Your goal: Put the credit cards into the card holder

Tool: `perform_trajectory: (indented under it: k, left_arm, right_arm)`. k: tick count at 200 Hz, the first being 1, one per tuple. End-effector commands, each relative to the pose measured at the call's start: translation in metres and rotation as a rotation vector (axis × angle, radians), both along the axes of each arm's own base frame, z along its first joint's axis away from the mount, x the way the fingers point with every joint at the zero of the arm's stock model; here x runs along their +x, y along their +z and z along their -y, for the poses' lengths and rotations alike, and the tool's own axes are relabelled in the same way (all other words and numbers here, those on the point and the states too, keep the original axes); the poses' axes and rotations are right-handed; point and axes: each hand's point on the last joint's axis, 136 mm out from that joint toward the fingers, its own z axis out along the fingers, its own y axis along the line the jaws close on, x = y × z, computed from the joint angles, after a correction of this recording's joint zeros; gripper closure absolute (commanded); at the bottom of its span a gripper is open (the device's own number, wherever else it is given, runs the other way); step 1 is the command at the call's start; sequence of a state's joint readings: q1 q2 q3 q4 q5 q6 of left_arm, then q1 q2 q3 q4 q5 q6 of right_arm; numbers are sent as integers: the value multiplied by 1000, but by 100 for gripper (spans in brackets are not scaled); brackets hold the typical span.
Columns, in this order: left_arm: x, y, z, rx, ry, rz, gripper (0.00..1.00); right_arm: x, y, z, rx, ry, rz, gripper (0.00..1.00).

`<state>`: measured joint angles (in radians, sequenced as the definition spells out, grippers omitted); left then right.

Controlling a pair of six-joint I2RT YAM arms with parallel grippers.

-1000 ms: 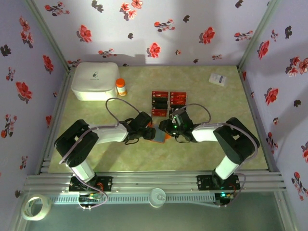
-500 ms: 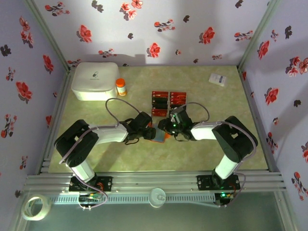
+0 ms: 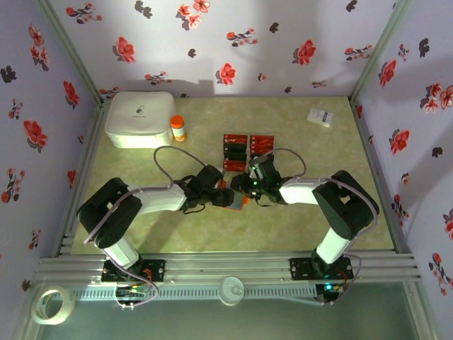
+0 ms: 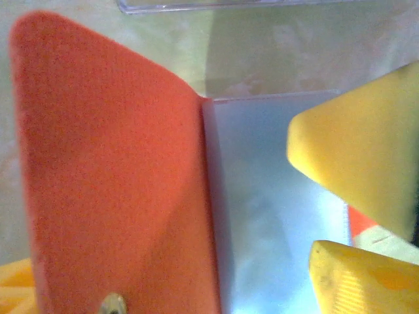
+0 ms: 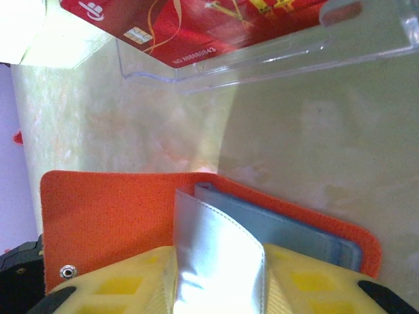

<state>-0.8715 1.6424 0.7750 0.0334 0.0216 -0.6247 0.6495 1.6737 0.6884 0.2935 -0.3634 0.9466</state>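
Right pincer [image 5: 219, 265] part-closed around the raised silvery inner leaf of the card holder [image 5: 111, 212]. Left pincer [image 3: 224, 196] spread wide around the orange flap, not clamping it. Holder lies open on the table [image 3: 318, 191], mid-table between both pincers. Credit cards [image 3: 236, 151] just beyond on the far side, red one on a clear tray [image 5: 262, 62].

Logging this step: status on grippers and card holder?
Right gripper part-open around inner sleeve of card holder, holder open. Left gripper at its orange flap, grip unclear. Credit cards on clear tray beyond, none seen inside.
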Motion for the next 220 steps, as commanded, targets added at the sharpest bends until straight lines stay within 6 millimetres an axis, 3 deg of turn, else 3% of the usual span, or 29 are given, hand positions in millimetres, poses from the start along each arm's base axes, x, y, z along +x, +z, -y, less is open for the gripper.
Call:
perform_trajectory:
  k: [1,26,58,88,144,220]
  left_arm:
    - [-9,12,1,-70,0,-22,12]
    - [-3,32,-6,-131,54,-1,1]
    - [6,53,-23,-206,136,29,0]
    - [14,62,-51,-245,242,43,0]
    - [15,59,-95,-247,344,46,0]
    - [5,39,-115,-159,353,2,0]
  right_arm:
    - [-2,22,-11,67,13,26,58]
    - [-5,33,-19,86,21,40,51]
    - [-8,46,-30,95,32,57,47]
    - [-7,52,-40,95,37,69,43]
    - [4,39,-61,99,37,51,41]
    - [7,11,-76,133,42,5,41]
